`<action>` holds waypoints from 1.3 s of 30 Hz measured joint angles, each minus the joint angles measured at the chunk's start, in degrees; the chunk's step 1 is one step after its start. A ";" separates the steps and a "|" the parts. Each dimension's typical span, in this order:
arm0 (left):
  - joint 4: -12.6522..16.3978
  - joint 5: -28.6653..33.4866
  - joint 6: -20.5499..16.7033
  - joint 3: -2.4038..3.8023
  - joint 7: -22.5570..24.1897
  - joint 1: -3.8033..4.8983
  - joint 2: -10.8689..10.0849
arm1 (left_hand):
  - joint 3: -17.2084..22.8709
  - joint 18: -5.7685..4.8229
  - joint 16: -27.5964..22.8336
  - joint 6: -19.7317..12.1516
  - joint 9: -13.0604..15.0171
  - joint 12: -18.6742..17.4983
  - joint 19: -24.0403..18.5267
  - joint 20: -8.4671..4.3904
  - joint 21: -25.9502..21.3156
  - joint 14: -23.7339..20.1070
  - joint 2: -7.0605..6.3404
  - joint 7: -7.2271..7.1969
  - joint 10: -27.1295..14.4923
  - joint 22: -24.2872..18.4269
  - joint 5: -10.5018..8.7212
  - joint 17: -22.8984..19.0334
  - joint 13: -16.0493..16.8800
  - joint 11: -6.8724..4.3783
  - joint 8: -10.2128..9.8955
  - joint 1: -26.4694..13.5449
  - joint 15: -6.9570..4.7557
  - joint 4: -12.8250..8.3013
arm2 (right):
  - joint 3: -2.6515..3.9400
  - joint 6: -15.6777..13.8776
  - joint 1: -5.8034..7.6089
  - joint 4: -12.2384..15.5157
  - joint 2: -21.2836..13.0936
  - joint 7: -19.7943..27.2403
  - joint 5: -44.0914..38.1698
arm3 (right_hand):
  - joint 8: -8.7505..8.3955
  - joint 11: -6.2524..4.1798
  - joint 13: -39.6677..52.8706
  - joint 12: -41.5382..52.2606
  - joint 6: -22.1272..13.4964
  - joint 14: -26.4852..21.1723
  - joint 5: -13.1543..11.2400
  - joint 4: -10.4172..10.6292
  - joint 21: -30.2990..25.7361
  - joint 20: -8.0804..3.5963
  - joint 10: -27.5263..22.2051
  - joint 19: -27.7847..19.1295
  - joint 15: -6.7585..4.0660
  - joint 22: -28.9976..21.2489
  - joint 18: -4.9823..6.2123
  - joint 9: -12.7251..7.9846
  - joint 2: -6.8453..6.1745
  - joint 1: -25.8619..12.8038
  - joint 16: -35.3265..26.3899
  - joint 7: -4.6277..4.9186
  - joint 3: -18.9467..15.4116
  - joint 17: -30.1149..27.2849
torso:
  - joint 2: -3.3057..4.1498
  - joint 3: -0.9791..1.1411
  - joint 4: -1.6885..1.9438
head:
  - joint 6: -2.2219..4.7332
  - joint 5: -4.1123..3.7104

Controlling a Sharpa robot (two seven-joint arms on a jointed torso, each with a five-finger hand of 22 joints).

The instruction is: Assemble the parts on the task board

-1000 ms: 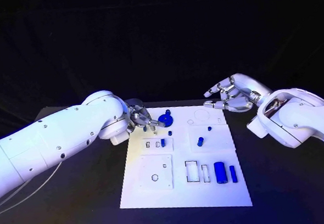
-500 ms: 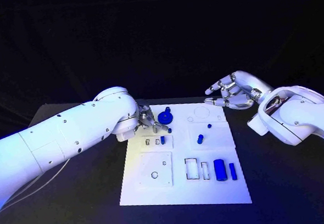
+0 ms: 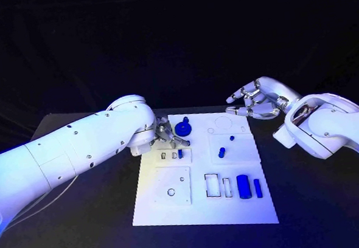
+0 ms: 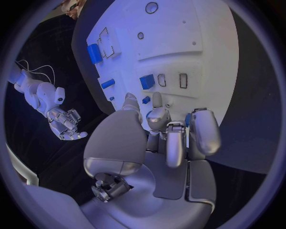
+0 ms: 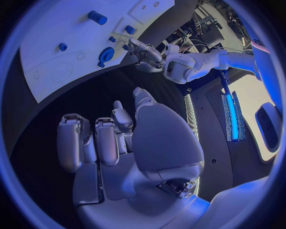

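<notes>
Showing task board (image 3: 207, 218) lying flat on black table (image 3: 97, 244). Left hand (image 3: 168, 135) poised over board's far left corner beside round blue part (image 3: 183, 130); grasp possibly empty, not discernible. Right hand (image 3: 255, 103) held above board's far right edge, fingers curled, nothing held.

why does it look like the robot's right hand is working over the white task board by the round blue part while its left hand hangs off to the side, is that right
The sides are swapped. In the head view the left hand works over the white task board by the round blue part, while the right hand hangs off the board's far right corner, holding nothing.
</notes>
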 measured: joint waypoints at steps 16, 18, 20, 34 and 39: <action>-1.17 -0.05 2.10 -0.57 -0.03 -0.10 1.11 | 0.36 0.00 0.00 -0.42 0.78 0.00 0.00 0.00 0.13 0.00 0.40 -0.01 0.00 0.37 0.00 -0.01 0.12 0.00 0.20 -0.01 0.00 -0.02 | 0.00 0.02 -0.04 -0.18 0.28 -0.06 0.00 | 0.21 0.00 -0.11 0.00 0.00 0.00 0.20 0.16 0.00 0.00 0.00 0.00 0.00 -0.01 0.00 -0.05 0.23 -0.24 -0.22 0.00 -0.16 0.00 | 0.01 0.04 0.00 | -0.26 -0.03; -1.24 -0.05 2.32 -0.58 -0.03 -0.13 1.21 | 0.36 0.00 0.00 -0.42 0.92 0.00 0.00 0.00 0.13 0.00 0.68 -0.01 0.00 0.37 0.00 -0.01 0.12 0.00 0.20 0.26 0.00 -0.02 | 0.00 0.03 -0.05 -0.20 0.32 -0.06 0.00 | 0.21 0.00 -0.11 0.00 0.00 0.00 0.20 0.16 0.00 0.00 0.00 0.00 0.00 -0.01 0.00 -0.05 0.23 -0.23 -0.22 0.00 -0.16 0.00 | 0.01 0.03 0.00 | -0.36 -0.02; -1.29 -0.06 2.58 -0.58 -0.03 -0.15 1.33 | 0.51 0.00 0.00 -0.42 1.02 0.00 0.00 0.00 0.37 0.00 0.68 -0.01 0.00 0.45 0.00 -0.01 0.18 0.00 0.40 0.26 0.00 -0.17 | 0.00 0.03 -0.07 -0.24 0.37 -0.07 0.00 | 0.21 0.00 -0.11 0.00 0.00 0.00 0.20 0.16 0.00 0.00 0.00 0.00 0.00 -0.01 0.00 -0.05 0.23 -0.23 -0.22 0.00 -0.16 0.00 | 0.02 0.03 0.00 | -0.43 0.02; -1.49 -0.07 4.12 -0.59 -0.03 -0.20 1.65 | 1.13 0.00 0.00 -0.84 2.01 0.00 0.00 0.00 0.65 0.00 1.95 -0.01 -0.20 0.82 0.01 -0.02 0.21 -0.20 0.63 1.53 0.00 -0.47 | 0.00 0.05 -0.14 -0.45 0.55 -0.13 0.00 | 0.21 -0.20 -0.15 0.00 0.00 0.00 0.43 0.16 0.00 0.00 -0.20 0.00 0.00 0.03 0.00 -0.05 0.22 -0.22 -0.22 0.00 -0.16 -0.06 | 0.02 0.03 -0.01 | -0.65 -0.03; -1.57 -0.08 4.65 -0.59 -0.04 -0.20 1.74 | 1.13 0.00 0.00 -0.84 2.08 0.00 0.00 0.00 0.64 0.00 1.95 0.00 -0.20 0.89 0.01 -0.02 0.21 -0.20 0.63 1.54 0.00 -0.47 | 0.00 0.06 -0.17 -0.51 0.61 -0.15 0.00 | 0.21 -0.20 -0.15 0.00 0.00 0.00 0.43 0.16 0.00 0.00 -0.20 0.00 0.00 0.03 0.00 -0.05 0.22 -0.22 -0.22 0.00 -0.16 -0.05 | 0.04 0.07 -0.03 | -0.65 0.07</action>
